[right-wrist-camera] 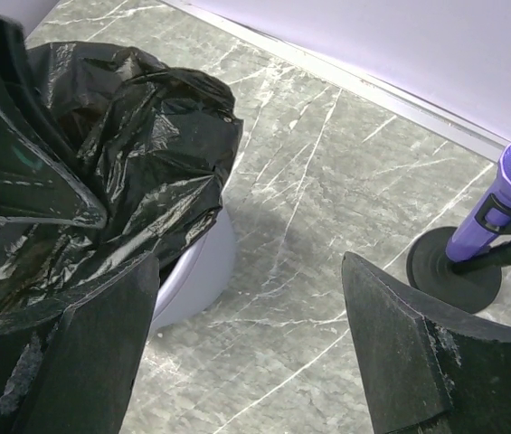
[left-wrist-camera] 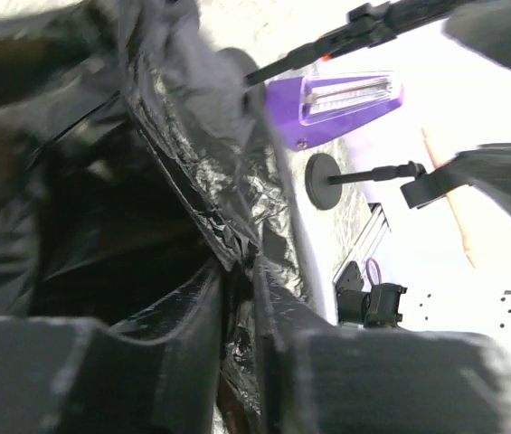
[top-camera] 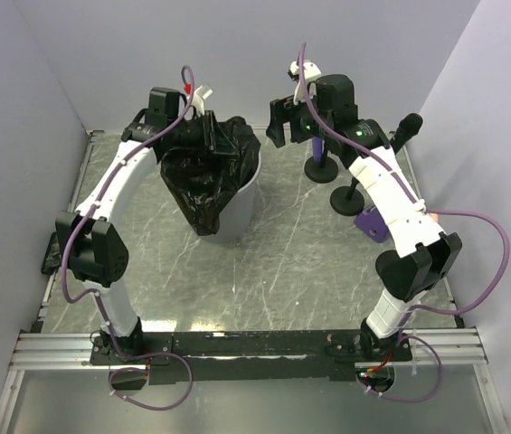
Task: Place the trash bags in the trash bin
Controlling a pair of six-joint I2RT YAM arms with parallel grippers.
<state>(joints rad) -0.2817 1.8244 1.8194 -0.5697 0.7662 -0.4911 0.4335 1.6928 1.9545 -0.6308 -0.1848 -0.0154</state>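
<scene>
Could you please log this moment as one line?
left pincer: shut on black plastic trash bag | bag: draped over round light grey plastic trash bin | right pincer: open, empty

Robot lab cell, bare pale walls [top-camera: 38,63], marble-look tabletop [top-camera: 300,262], aluminium mounting rail [top-camera: 56,346]

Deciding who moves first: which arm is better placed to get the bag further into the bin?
Left. The left fingers are closed on the trash bag, which already drapes over the trash bin, so pushing down likely suffices. The right fingers stand open and empty, off to the bin's side.
</scene>
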